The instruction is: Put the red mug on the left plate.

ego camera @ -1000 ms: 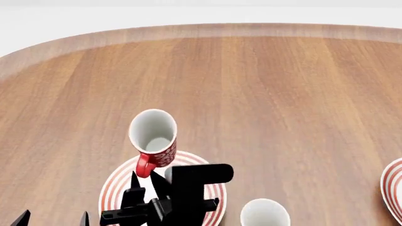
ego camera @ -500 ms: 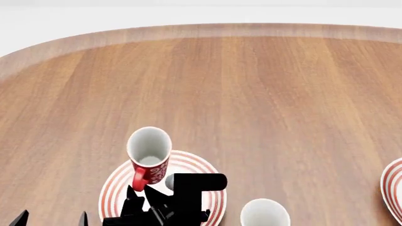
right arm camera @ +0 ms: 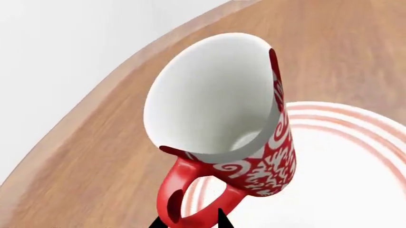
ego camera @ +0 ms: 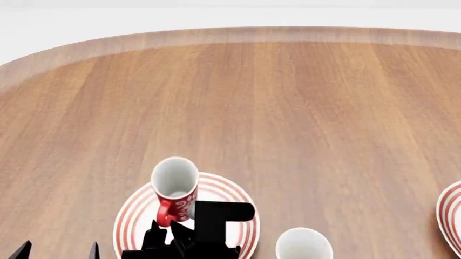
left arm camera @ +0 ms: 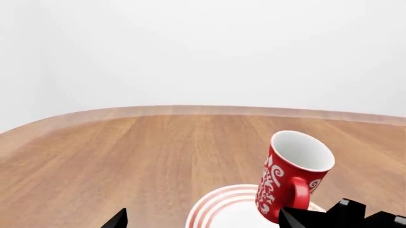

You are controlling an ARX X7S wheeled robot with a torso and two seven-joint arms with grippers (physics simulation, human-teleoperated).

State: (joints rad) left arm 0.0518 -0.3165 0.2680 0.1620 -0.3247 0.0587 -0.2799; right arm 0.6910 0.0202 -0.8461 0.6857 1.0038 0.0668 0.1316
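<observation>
- The small red mug (ego camera: 175,193) with white scroll pattern, white interior and red loop handle sits over the far-left part of the round white plate (ego camera: 219,190) with thin red concentric rings at its rim.
- In the left wrist view, the red mug (left arm camera: 290,175) is tilted, its mouth leaning away from the plate (left arm camera: 219,209), its base above the plate surface.
- The right hand (ego camera: 171,232), black, is clenched on the red mug's handle; in the right wrist view its black fingertips (right arm camera: 222,219) stand either side of the handle loop below the red mug (right arm camera: 235,128).
- The left hand (ego camera: 58,251) shows only as two black finger points, set apart, at the near-left edge of the head view, released and holding nothing.
- A plain white mug (ego camera: 304,244) stands upright on the brown wooden counter (ego camera: 303,108), near the plate's right side.
- A second red-ringed plate (ego camera: 452,218) lies at the right edge, well apart, partly cut off.
</observation>
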